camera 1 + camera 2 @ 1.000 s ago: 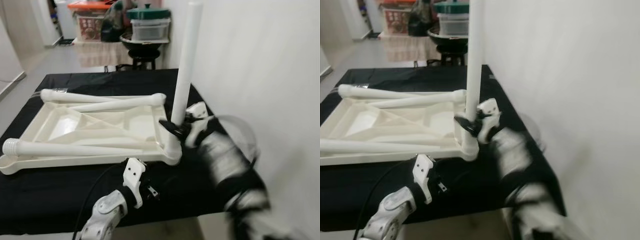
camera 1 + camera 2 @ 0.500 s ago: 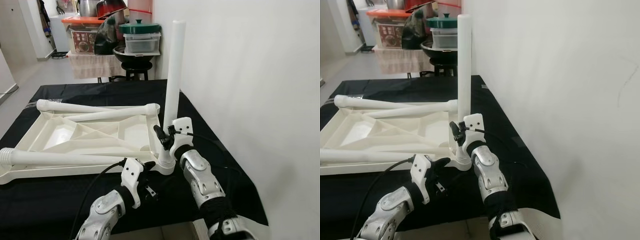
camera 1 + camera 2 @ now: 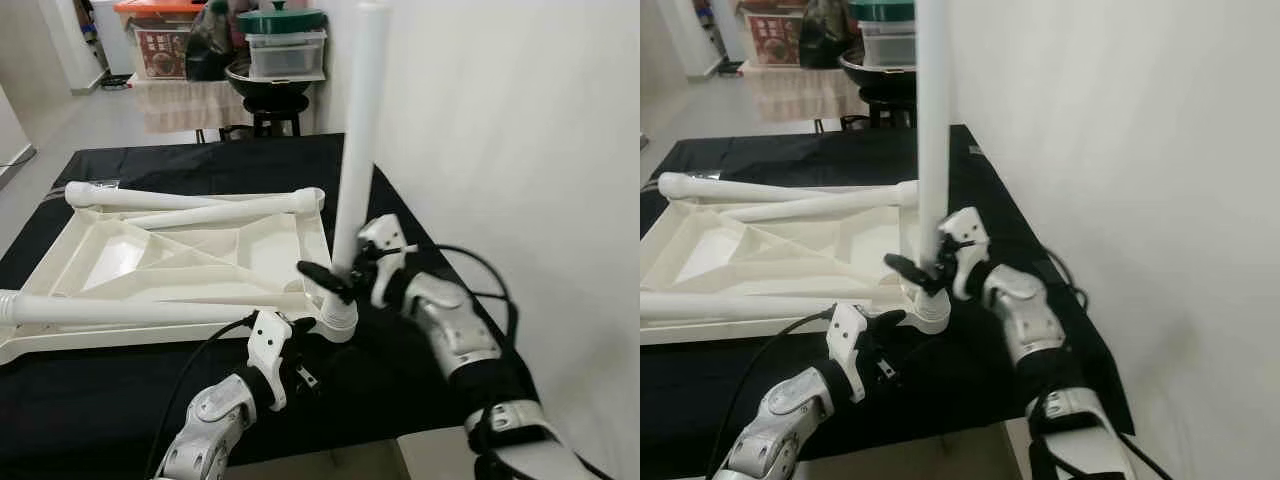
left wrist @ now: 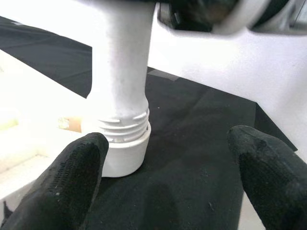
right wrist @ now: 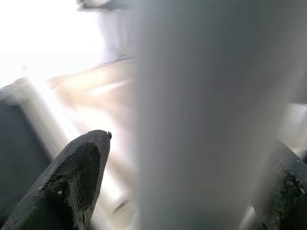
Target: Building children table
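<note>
Stood upright in the near right corner socket of the upturned tabletop [image 3: 190, 262]: one white leg [image 3: 357, 130], straddled low by the right gripper [image 3: 340, 272], fingers spread. Hovered spread near the socket: left gripper [image 4: 168, 167]. Risked cross-threading or toppling if twisted off-axis

Looks like a lived-in home, likely a room opening toward a kitchen or storage corner. Beyond the black-draped tabletop [image 3: 120, 400], against the plain white wall [image 3: 520, 150], sits a small cloth-covered side table [image 3: 190, 100] crowded with household goods: a clear food container with a green lid [image 3: 286, 45], a dark wok [image 3: 268, 78] on a stool, an orange-lidded storage box [image 3: 160, 35]. Past that side table, pale tiled floor [image 3: 80, 115] running toward a doorway.
</note>
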Controlling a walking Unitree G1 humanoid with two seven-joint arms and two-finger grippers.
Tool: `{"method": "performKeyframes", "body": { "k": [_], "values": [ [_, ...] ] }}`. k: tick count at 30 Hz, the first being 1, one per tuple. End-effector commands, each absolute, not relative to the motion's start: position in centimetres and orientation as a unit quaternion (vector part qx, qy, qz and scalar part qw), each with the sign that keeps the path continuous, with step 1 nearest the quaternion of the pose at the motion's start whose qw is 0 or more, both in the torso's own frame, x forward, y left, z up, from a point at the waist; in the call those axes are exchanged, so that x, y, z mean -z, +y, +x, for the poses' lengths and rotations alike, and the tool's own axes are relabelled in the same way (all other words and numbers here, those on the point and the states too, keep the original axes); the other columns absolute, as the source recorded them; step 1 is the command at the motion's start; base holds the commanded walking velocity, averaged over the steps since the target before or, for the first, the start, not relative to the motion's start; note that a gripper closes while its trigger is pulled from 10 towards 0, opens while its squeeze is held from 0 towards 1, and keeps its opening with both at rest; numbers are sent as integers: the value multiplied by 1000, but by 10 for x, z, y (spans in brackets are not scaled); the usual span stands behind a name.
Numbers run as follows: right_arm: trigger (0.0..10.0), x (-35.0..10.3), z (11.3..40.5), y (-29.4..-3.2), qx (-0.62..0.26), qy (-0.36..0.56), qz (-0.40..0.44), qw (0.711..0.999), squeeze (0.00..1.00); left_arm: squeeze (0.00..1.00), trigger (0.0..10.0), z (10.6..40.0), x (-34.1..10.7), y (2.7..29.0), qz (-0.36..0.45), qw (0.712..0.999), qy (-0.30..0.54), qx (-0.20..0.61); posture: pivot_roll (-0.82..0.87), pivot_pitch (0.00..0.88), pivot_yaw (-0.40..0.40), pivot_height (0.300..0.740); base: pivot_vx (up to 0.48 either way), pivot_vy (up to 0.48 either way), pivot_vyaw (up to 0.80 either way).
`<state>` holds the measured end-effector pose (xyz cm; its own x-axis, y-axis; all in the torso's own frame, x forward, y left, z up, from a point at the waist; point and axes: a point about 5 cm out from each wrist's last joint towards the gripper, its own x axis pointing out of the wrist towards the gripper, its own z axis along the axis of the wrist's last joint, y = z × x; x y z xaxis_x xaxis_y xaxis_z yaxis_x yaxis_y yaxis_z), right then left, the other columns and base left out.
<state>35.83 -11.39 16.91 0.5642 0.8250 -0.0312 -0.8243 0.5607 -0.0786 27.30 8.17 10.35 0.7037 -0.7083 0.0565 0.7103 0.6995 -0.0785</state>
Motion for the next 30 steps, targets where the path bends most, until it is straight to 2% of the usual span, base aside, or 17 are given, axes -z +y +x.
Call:
{"method": "performKeyframes", "body": {
  "k": [1, 7, 8, 9, 10, 19, 23, 26, 27, 28, 29, 30],
  "values": [
    [10000, -165, 357, -114, -492, 8, -43, 869, 0, 0, 10000, 273, -100, 81, -49, 922, -1, 383, 28, 0, -70, 740, 0, 0, 0],
    [10000, -169, 357, -126, -532, 25, -51, 845, 0, 0, 10000, 273, -99, 81, -48, 923, -1, 382, 42, 0, -77, 740, 0, 0, 0],
    [9529, -171, 358, -129, -546, 27, -47, 836, 0, 0, 10000, 273, -99, 81, -47, 923, -1, 382, 41, 0, -76, 740, 0, 0, 0],
    [1882, -175, 360, -133, -550, 25, -38, 834, 0, 0, 10000, 274, -99, 81, -47, 923, 0, 382, 41, 0, -76, 740, 0, 0, 0],
    [0, -177, 362, -135, -552, 23, -33, 833, 0, 0, 10000, 274, -99, 81, -47, 923, 0, 382, 41, 0, -76, 740, 0, 0, 0],
    [0, -178, 362, -143, -570, 18, -21, 821, 0, 0, 10000, 274, -99, 80, -49, 922, 0, 383, 33, 0, -72, 740, 0, 0, 0],
    [0, -177, 361, -146, -565, 14, -25, 825, 0, 0, 10000, 273, -99, 79, -50, 922, -1, 383, 30, 0, -73, 740, 0, 0, 0],
    [0, -168, 360, -149, -497, 22, -25, 867, 0, 0, 10000, 272, -99, 80, -50, 923, -3, 382, 30, 0, -77, 740, 0, 0, 0],
    [0, -157, 359, -142, -433, 25, -15, 901, 0, 0, 10000, 272, -99, 81, -50, 923, -3, 382, 28, 0, -81, 740, 0, 0, 0],
    [0, -150, 358, -138, -389, 27, -7, 921, 0, 0, 10000, 271, -99, 81, -50, 923, -3, 382, 28, 0, -81, 740, 0, 0, 0],
    [0, -132, 349, -129, -225, 27, 33, 973, 0, 0, 10000, 271, -99, 82, -49, 923, -3, 382, 22, 0, -83, 740, 0, 0, 0],
    [0, -120, 338, -130, -96, 36, 62, 993, 0, 0, 10000, 271, -100, 84, -49, 923, -3, 381, 16, 0, -80, 740, 0, 0, 0]
  ]
}}
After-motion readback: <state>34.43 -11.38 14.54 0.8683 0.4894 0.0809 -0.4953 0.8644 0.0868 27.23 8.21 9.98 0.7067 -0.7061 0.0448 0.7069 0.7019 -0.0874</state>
